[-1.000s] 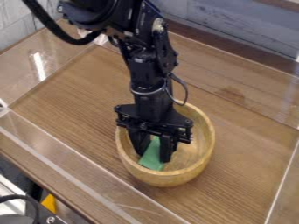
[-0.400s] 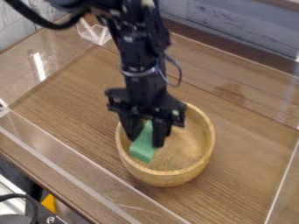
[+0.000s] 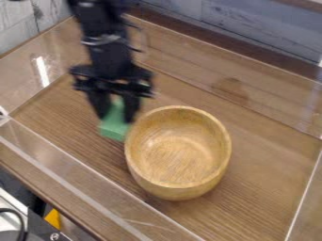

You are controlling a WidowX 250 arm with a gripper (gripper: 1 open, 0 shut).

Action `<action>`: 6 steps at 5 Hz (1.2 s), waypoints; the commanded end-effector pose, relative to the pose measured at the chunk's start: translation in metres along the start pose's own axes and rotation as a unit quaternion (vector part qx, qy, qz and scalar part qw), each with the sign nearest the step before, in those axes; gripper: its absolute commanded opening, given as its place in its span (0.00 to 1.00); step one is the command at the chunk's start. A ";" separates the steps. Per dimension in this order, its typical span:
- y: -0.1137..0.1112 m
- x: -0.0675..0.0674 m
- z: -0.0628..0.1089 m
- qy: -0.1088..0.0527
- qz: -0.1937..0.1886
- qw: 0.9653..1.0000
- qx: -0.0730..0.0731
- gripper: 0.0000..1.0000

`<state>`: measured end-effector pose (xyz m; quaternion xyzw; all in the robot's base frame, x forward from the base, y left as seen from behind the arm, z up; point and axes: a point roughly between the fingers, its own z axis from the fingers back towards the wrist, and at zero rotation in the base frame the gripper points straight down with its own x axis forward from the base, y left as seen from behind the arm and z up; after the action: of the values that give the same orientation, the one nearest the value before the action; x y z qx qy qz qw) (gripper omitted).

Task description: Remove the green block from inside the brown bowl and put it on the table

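The green block (image 3: 115, 125) hangs upright just left of the brown bowl (image 3: 149, 179), outside its rim and low over the table (image 3: 246, 89). My gripper (image 3: 113, 111) points straight down and is shut on the block's upper end, so only the lower half of the block shows beneath the black fingers (image 3: 98, 104). Whether the block's bottom edge touches the tabletop I cannot tell. Nothing lies inside the bowl.
Clear acrylic walls (image 3: 70, 193) edge the tabletop at the front and left. The arm's black body (image 3: 101, 38) rises toward the upper left. A pale wall panel (image 3: 265, 24) lies behind the table.
The gripper lifted the green block out of the bowl and carried it leftward over the rim. The bowl stayed in place and now holds nothing.
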<state>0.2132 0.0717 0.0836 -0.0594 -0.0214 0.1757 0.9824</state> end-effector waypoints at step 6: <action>0.017 0.020 -0.011 -0.052 0.002 0.998 0.033 0.00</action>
<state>0.2231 0.0915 0.0655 -0.0227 -0.0536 0.1807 0.9818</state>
